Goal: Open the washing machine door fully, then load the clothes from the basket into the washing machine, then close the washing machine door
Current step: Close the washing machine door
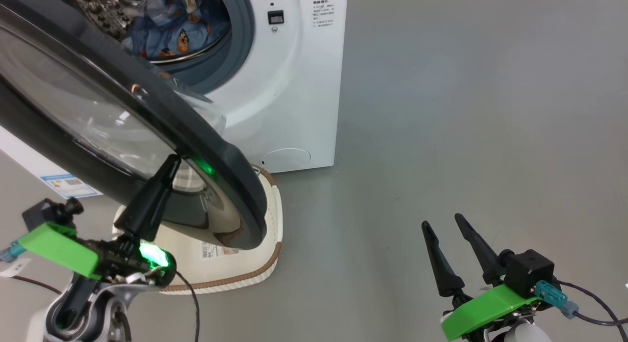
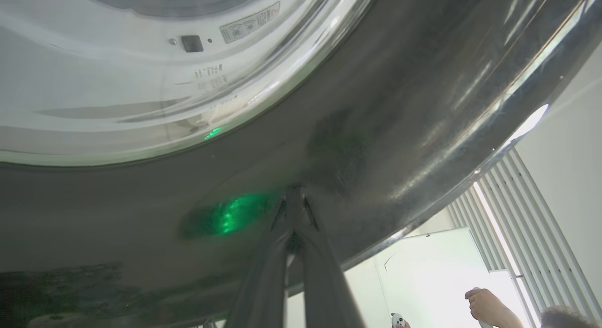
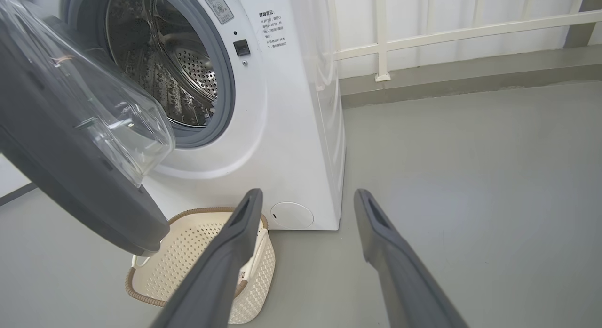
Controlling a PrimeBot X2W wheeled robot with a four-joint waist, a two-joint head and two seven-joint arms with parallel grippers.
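Observation:
The white washing machine stands at the top with its door swung partway out, black rim and glass bowl toward me. Blue bear-print clothes lie in the steel drum. My left gripper is shut, and its joined fingertips press on the door's glossy black rim. The cream basket sits on the floor under the door and looks empty in the right wrist view. My right gripper hangs open at the lower right, apart from everything, and points toward the machine's front.
Grey floor stretches free to the right of the machine. A white railing and wall stand behind it. A person's hand shows past the door's edge, beside a white board.

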